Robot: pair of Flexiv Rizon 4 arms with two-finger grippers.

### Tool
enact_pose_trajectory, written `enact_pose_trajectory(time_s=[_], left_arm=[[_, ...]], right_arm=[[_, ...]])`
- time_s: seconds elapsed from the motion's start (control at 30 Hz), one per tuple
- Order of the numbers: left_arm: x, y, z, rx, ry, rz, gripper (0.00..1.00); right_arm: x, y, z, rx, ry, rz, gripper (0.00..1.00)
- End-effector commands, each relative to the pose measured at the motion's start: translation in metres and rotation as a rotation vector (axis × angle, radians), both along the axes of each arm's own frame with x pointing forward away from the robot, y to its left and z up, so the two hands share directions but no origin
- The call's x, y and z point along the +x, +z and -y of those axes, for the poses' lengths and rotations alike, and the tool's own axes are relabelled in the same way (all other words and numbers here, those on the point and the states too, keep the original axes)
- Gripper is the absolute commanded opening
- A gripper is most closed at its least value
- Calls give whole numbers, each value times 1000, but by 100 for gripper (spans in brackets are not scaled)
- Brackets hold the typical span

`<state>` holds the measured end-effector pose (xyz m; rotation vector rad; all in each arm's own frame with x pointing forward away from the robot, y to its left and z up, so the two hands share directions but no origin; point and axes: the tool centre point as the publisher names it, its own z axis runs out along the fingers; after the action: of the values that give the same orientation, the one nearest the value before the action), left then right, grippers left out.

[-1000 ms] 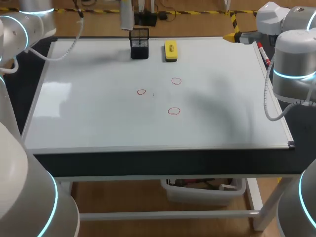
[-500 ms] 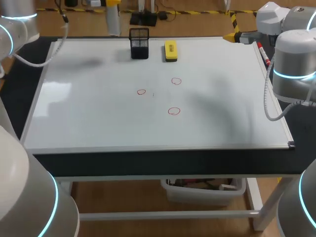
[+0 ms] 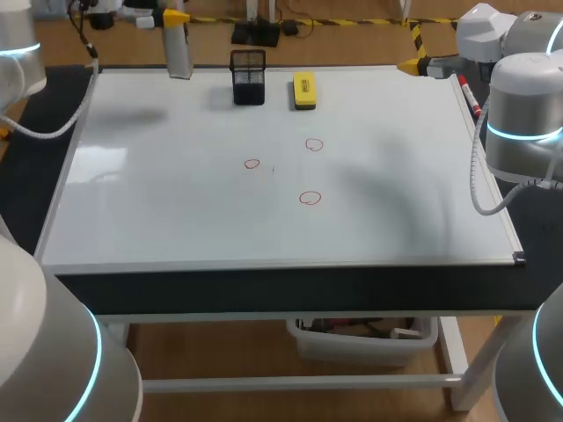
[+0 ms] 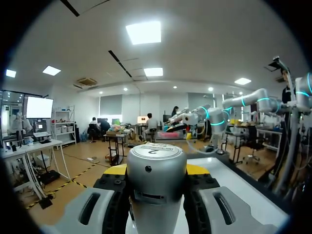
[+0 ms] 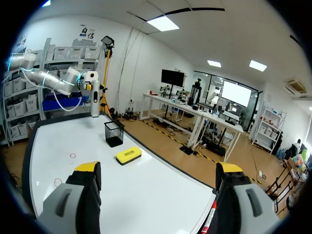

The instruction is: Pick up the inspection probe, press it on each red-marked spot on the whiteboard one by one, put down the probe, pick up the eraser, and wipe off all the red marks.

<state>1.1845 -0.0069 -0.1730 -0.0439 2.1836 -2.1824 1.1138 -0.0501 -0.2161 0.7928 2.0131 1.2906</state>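
Over the last second the left pincer [image 3: 174, 18] has carried the inspection probe [image 3: 179, 53] away from above the black mesh holder [image 3: 249, 77] and along the far edge of the whiteboard [image 3: 158, 211] toward its far-left corner. The right arm has not shifted. The left pincer is clamped on the probe, a smooth silver cylinder held upright between its two fingers. Its lower end is well clear of the board. The right pincer [image 5: 158, 167] is spread wide with nothing in it, parked at the far-right corner. The three red circles [image 3: 252, 163] sit near the middle of the board, well apart from the probe, none yet pressed by the look of it. The yellow eraser [image 3: 303, 90] lies just beside the holder. The chief hazard is the return path: a low sweep toward the marks could clip the holder and knock it across the bench. The probe's slick metal body may also slide up through the fingers when pressed down. Any sideways drag on contact would likely smear the red ink before each spot has been checked.
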Motion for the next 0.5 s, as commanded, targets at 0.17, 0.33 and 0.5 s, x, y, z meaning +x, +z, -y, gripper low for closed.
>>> enact_pose_trajectory(time_s=[0.17,0.33,0.5], left_arm=[[-20,-8,-15,-8,78,6,0],[-25,-19,-22,12,106,-9,0],[-30,-24,-29,2,124,-13,0]], right_arm=[[0,0,0,0,0,0,100],[0,0,0,0,0,0,100],[0,0,0,0,0,0,100]])
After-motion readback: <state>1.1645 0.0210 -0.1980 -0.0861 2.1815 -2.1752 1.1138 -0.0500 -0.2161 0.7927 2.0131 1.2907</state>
